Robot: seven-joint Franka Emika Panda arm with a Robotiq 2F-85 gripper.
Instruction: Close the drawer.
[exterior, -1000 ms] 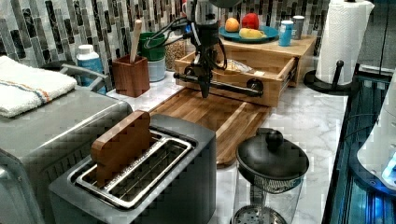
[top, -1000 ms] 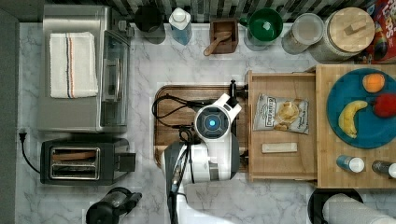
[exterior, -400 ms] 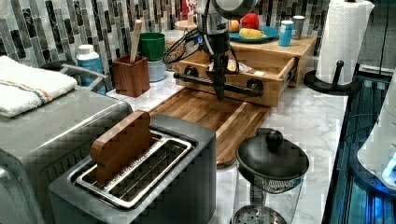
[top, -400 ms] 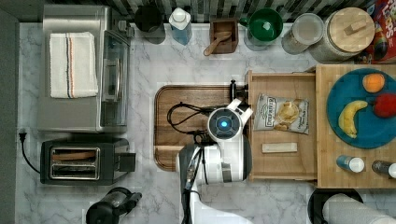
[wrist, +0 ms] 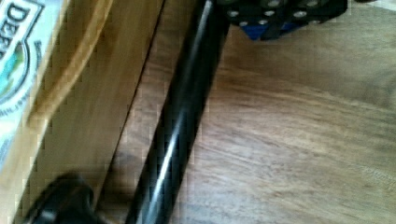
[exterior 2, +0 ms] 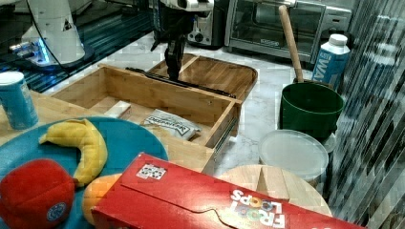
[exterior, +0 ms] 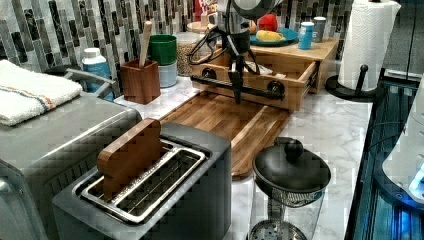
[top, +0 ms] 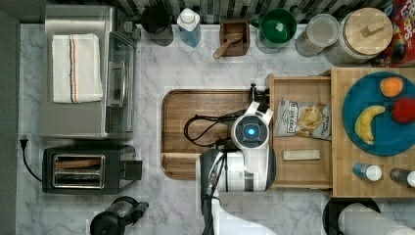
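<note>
Shallow light bamboo-wood drawer (top: 299,131) is pulled out over the marble counter, just past the gripper (exterior: 237,95) on the top view's right. Its front overlaps the edge of the dark brown rounded-corner wooden board (top: 205,132), which lies under and behind the gripper. The fingers are pinched. In the left view they hang in front of the long thin black bar handle (exterior: 240,88), about mid-span, tip below the bar, at or against it.

Risks, my read:
- The push lands on the bar, not the drawer face. Contact is a thin finger on a round rod, so it can ride up over or slip under the bar and the drawer stalls.
- Tip sits clear of the board, and is unlikely to drag on it during the push.
- Off-centre contact would rack the drawer on its slides and jam it.
- Crinkly silver-white chip bag (top: 303,119) just beyond the front wall from the gripper, and the small pale stick-shaped block (top: 301,155) nearby, lie flat. They look low enough to clear the top, but I can't confirm the clearance.

Versus 1.0 s ago: the arm has shifted toward the drawer, from just short of the handle up to it. Drawer looks slightly further in, so the closing push is under way.
</note>
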